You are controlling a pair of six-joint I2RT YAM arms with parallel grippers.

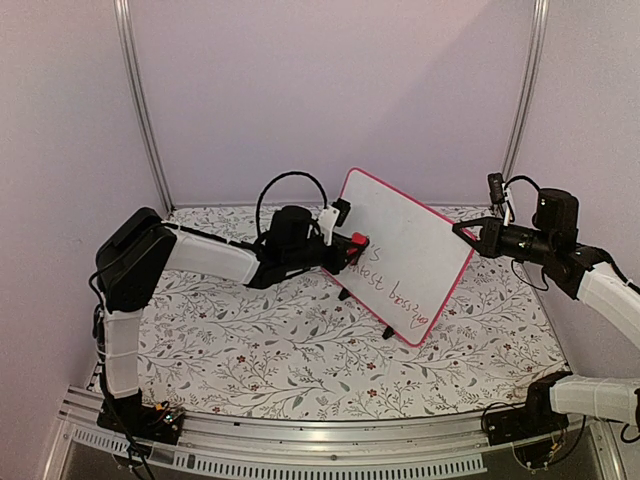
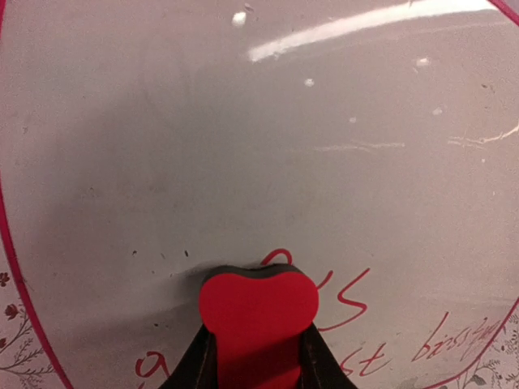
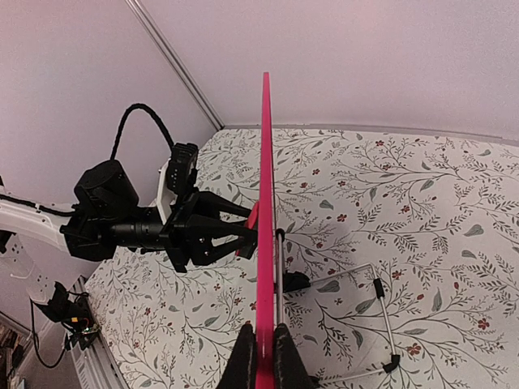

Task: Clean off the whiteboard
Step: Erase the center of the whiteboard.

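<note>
Left wrist: left gripper (image 2: 258, 365) clenched on red eraser (image 2: 258, 312), pressed against whiteboard (image 2: 243, 146) beside red writing (image 2: 350, 298). Right wrist alone shows the whiteboard edge-on, right gripper (image 3: 261, 361) clamped on its frame. It stands mid-table on floral cover (image 1: 250, 350), lilac walls (image 1: 330, 90) behind.

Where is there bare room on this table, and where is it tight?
Bare cloth on the table: the wide near strip in front of the whiteboard; also the back left corner behind the left arm. Crowded: the middle, where the left hand presses the eraser to the board and the right hand grips its edge.
</note>
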